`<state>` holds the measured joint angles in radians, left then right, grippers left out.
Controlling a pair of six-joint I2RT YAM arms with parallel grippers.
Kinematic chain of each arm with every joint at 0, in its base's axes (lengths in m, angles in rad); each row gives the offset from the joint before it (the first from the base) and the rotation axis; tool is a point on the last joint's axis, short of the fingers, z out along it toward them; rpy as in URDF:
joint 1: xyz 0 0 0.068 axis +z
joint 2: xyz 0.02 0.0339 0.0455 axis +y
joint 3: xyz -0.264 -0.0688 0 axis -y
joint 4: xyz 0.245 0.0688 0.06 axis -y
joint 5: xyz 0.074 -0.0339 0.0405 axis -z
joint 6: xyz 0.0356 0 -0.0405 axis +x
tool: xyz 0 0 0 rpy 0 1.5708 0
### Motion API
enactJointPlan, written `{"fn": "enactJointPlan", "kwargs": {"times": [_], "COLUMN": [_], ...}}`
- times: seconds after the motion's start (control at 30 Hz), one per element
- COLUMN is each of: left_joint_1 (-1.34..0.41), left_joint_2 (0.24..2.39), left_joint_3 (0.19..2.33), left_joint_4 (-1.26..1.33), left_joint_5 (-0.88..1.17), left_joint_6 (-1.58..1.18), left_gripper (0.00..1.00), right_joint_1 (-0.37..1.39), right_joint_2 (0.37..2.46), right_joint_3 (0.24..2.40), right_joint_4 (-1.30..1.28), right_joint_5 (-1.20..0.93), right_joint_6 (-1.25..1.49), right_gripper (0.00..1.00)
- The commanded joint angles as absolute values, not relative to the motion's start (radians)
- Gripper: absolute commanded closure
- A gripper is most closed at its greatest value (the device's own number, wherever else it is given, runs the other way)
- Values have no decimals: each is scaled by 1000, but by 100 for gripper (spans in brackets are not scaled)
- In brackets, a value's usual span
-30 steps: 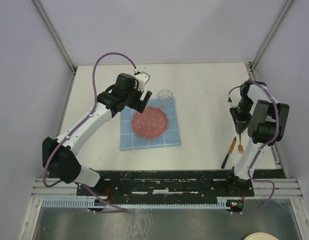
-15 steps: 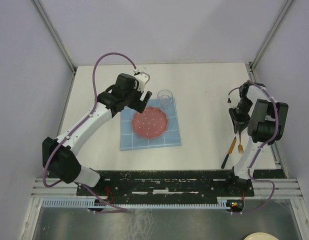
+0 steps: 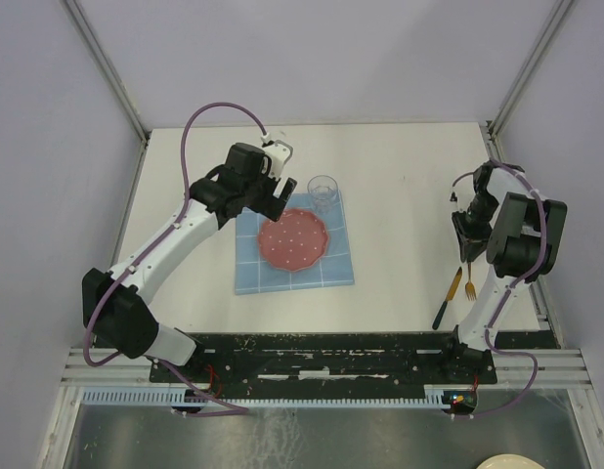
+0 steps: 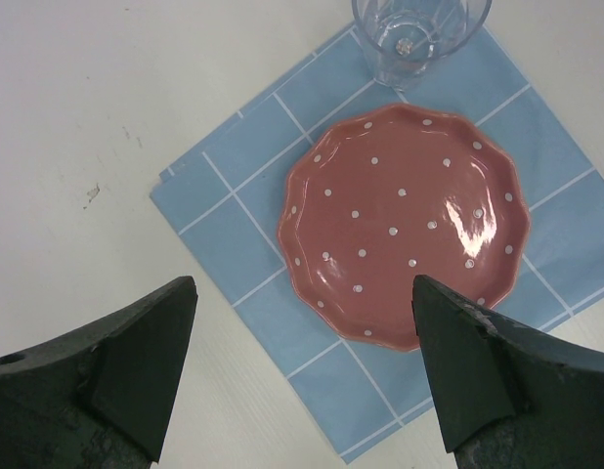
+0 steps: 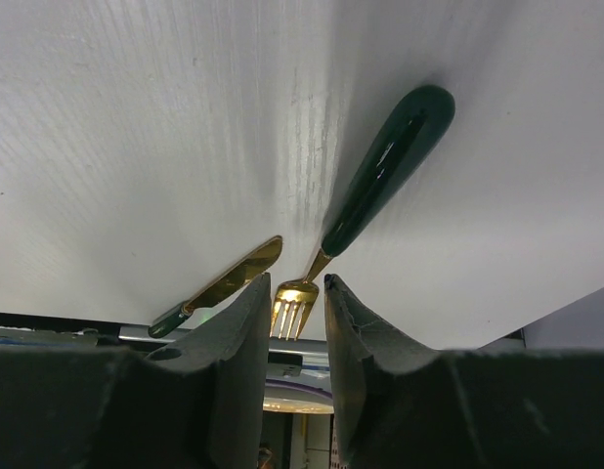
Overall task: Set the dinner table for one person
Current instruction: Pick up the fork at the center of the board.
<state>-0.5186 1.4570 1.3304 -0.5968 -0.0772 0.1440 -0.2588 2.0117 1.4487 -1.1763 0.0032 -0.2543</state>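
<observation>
From above, the white dinner table [image 3: 400, 176] fills the frame's middle, a blue placemat [image 3: 282, 278] left of centre bearing a dotted plate [image 3: 294, 239] and a glass [image 3: 323, 191], the left gripper [image 3: 279, 203] over its upper-left corner, while at right the right gripper [image 3: 464, 239] hangs by the upper ends of a fork [image 3: 470, 288] and knife [image 3: 445, 305] lying lengthwise up-and-down the frame. The left wrist view shows its fingers [image 4: 126, 371] spread wide, holding nothing, above the plate. In the right wrist view the fingers [image 5: 224, 381] stand narrowly parted on nothing; the fork's tines point to bottom centre, its green handle to upper right, the knife's handle to lower left.
</observation>
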Motion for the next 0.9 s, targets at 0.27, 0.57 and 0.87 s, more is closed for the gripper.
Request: {"fn": "enactJointPlan", "kwargs": {"times": [0.27, 0.57, 0.87], "left_joint_1": [-520, -520, -520], "left_joint_2": [1471, 1479, 1497], "left_joint_3": [1438, 1496, 1513], "left_joint_4": [-616, -654, -670], "left_joint_5": [-83, -94, -97], "left_joint_6": [201, 234, 208], "left_gripper": [3, 3, 3], "right_joint_1": [-290, -293, -294], "right_joint_2": [2027, 2085, 2102], "right_joint_3": [1466, 1499, 1510], "right_joint_4": [-1156, -1135, -1128], "right_joint_5": [1, -32, -19], "right_joint_6": [-245, -225, -239], "right_gripper": [63, 64, 78]}}
